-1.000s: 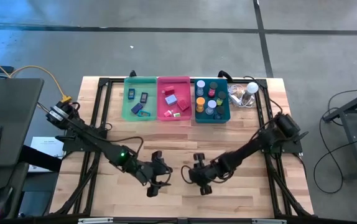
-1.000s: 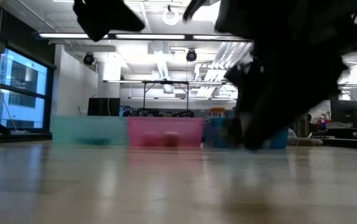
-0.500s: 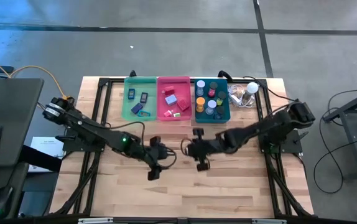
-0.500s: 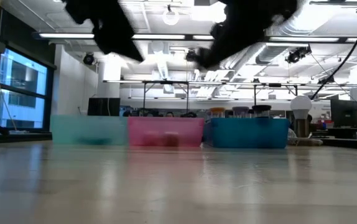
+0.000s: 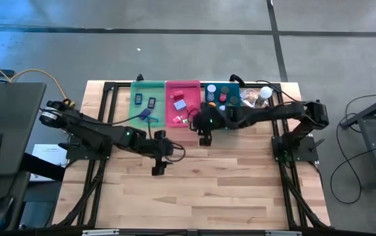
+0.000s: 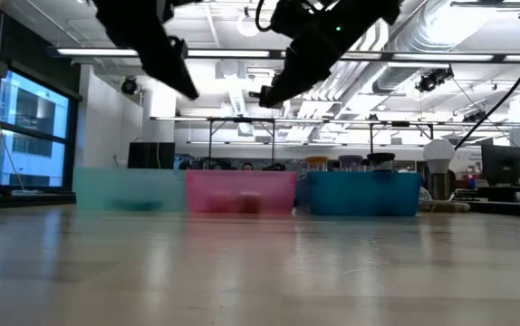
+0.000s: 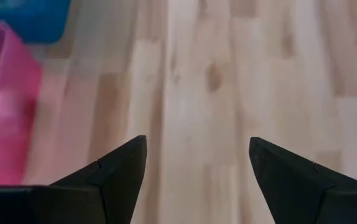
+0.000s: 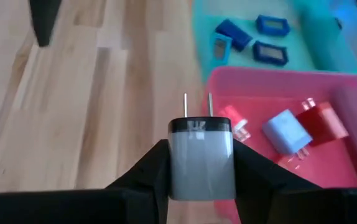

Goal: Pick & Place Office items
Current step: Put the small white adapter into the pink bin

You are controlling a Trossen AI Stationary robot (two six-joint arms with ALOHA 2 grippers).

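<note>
My right gripper is shut on a grey-white charger plug and hovers at the near edge of the pink bin. That bin holds red and lavender plugs. The green bin holds small blue items, and the teal bin holds small round jars. My left gripper is open with nothing between its fingers. It hangs over bare wood, on the near side of the green and pink bins. My right gripper pinches the plug's body by its two opposite sides between the two fingers. The fingers come from the table's right, slanting down. The two metal prongs stick out ahead of the fingertips. The plug is lifted clear of the table.
A white bulb with clear plastic clutter lies at the far right, beside the teal bin. A black frame rail runs around the table. Open wood stretches across the near half of the table.
My right gripper has swung from the table's near middle toward the far edge and upward, carrying the plug to the pink bin's near edge. My left gripper has moved toward the far edge, staying open.
</note>
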